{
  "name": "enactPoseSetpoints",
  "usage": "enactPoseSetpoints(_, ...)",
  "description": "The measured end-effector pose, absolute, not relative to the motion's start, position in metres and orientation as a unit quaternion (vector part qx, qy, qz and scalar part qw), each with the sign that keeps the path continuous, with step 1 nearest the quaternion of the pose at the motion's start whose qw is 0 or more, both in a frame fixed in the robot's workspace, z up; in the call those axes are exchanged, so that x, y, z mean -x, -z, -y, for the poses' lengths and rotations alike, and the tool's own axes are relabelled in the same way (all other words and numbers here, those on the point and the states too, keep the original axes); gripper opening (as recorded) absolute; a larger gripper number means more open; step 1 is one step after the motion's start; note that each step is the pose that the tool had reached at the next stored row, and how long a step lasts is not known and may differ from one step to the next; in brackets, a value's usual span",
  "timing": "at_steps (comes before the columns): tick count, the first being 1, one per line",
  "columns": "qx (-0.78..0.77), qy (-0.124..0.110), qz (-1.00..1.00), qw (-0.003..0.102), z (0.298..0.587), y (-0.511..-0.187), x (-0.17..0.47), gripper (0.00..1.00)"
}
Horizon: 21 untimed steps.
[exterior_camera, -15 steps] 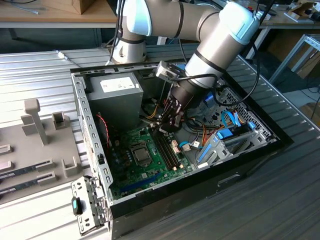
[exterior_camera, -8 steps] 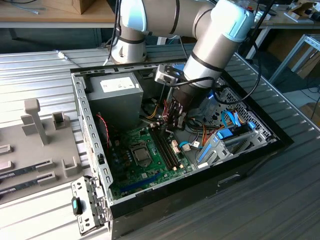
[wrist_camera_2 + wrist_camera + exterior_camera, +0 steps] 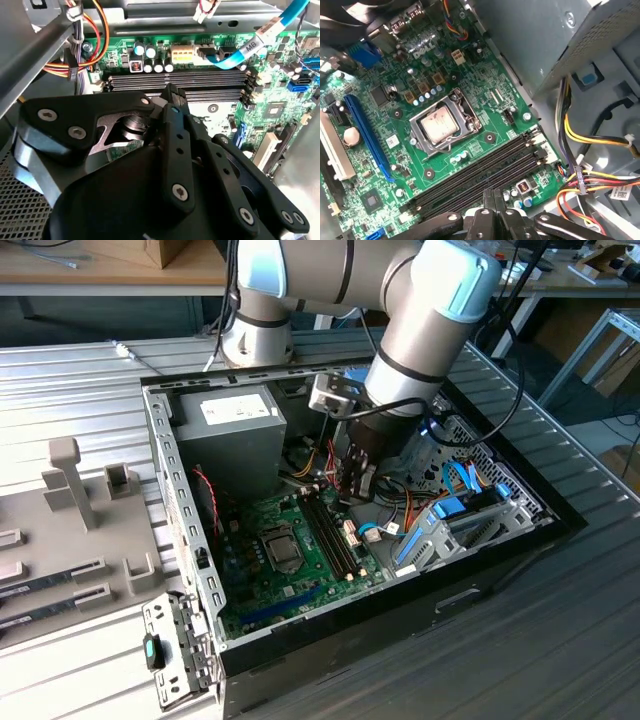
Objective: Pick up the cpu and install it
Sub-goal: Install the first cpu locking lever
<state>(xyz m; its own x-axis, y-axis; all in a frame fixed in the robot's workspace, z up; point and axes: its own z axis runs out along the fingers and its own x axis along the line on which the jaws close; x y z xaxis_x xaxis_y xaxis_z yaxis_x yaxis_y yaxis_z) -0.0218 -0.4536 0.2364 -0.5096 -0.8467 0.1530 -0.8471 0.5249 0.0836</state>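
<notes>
The cpu [image 3: 439, 125] is a small square chip with a dull silver top. It lies flat inside the silver-grey socket frame [image 3: 470, 120] on the green motherboard [image 3: 485, 95], and in the exterior view the cpu [image 3: 283, 548] sits near the middle of the board. My gripper [image 3: 352, 485] hangs inside the open computer case, over the long dark memory slots [image 3: 480, 172] and apart from the chip. In both wrist views its black fingers [image 3: 172, 107] are pressed together with nothing between them, the gripper [image 3: 492, 196] pointing down at the board.
A grey power supply [image 3: 225, 435] fills the case's far corner, with orange, yellow and red cables [image 3: 590, 185] trailing beside the slots. A blue data cable [image 3: 260, 42] and blue drive bays [image 3: 440, 525] lie at the exterior view's right. A grey fixture [image 3: 70, 480] stands outside the case.
</notes>
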Motion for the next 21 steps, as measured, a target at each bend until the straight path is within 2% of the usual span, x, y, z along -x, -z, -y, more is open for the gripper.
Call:
enactPoseSetpoints(2, -0.488, 0.003, 0.869, 0.085, 0.454, -0.236, 0.032, 0.11)
enactPoseSetpoints(8, -0.492, 0.047, 0.867, 0.059, 0.454, -0.236, 0.049, 0.11)
enactPoseSetpoints(17, -0.504, 0.083, 0.859, 0.038, 0.454, -0.236, 0.063, 0.11)
enactPoseSetpoints(21, -0.508, 0.089, 0.856, 0.035, 0.459, -0.235, 0.068, 0.11)
